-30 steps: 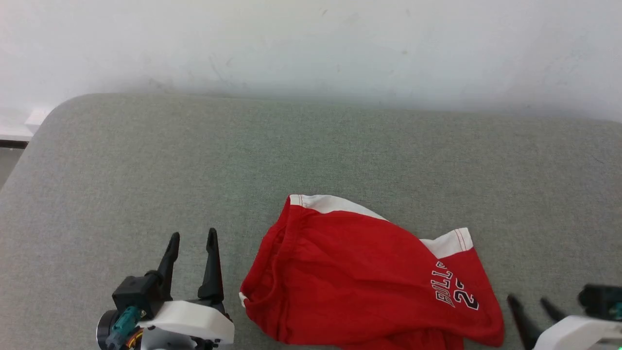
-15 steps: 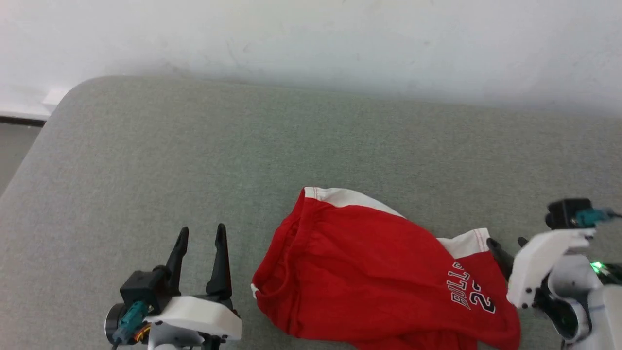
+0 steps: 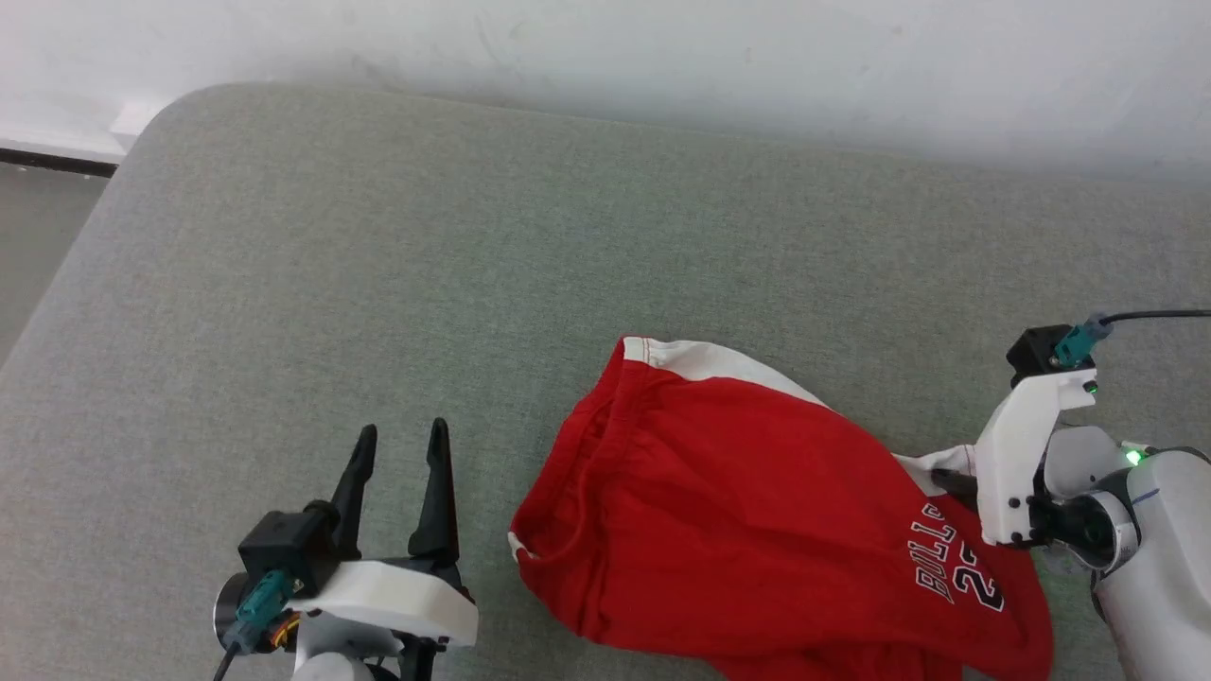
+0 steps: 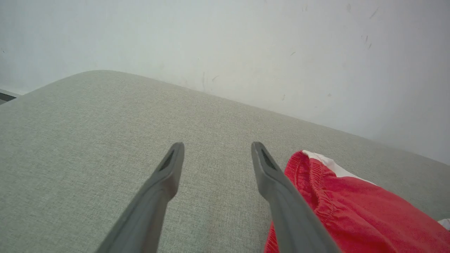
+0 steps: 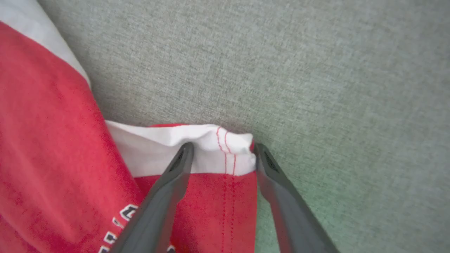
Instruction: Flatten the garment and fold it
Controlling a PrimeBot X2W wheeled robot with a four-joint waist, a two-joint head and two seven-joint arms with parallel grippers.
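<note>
The red garment [image 3: 757, 511] lies crumpled on the grey-green surface at the lower middle right, with white trim along its far edge and a "BULLS 23" print near its right end. My right gripper [image 3: 946, 482] is open and points down at the garment's right end. In the right wrist view its two fingers straddle the white stitched hem corner [image 5: 214, 147] of the garment [image 5: 52, 140]. My left gripper [image 3: 403, 430] stands open to the left of the garment, holding nothing. The left gripper [image 4: 217, 146] has the garment's gathered waistband [image 4: 316, 175] just to the right of its fingers.
The grey-green padded surface [image 3: 378, 236] reaches back to a white wall [image 3: 662, 47]. Its rounded left corner drops off to a darker floor [image 3: 38, 208] at the far left.
My right gripper has come up from the lower right edge and over the garment's white hem corner. The head camera has tilted, shifting the whole picture. The left gripper has stayed open in place.
</note>
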